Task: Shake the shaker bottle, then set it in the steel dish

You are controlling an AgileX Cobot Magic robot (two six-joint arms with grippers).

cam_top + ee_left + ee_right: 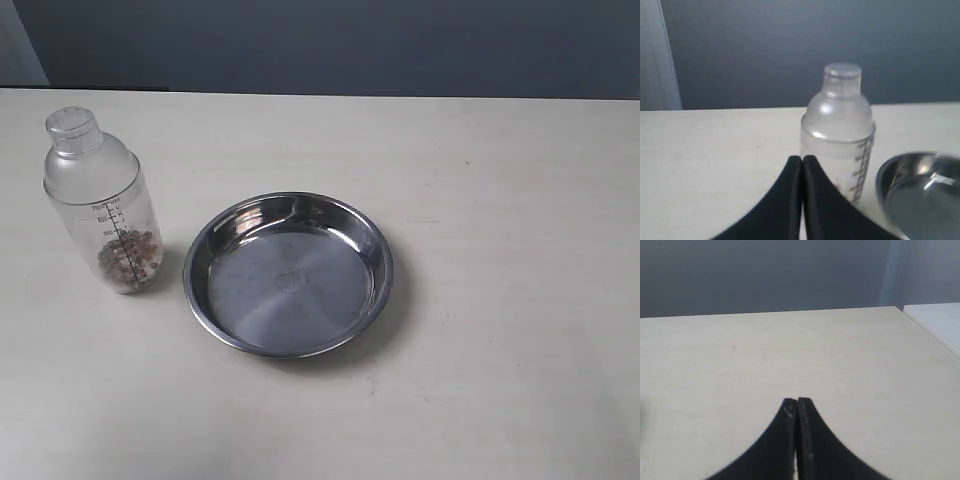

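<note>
Shaker (103, 205) stands upright near the left edge of the desk (500, 200), with the dish (290, 290) just beside it, not touching. Left gripper (803, 160) is pinched together, empty, facing the shaker. Right gripper (797, 402) is likewise clenched on nothing. The shaker looks light, stiff and probably slippery, so grip the straight body, below the domed top.

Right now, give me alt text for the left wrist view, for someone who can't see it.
A frosted shaker bottle stands upright on a pale table, just beyond the shut black left pincer. The rim of a steel dish shows beside it.
</note>
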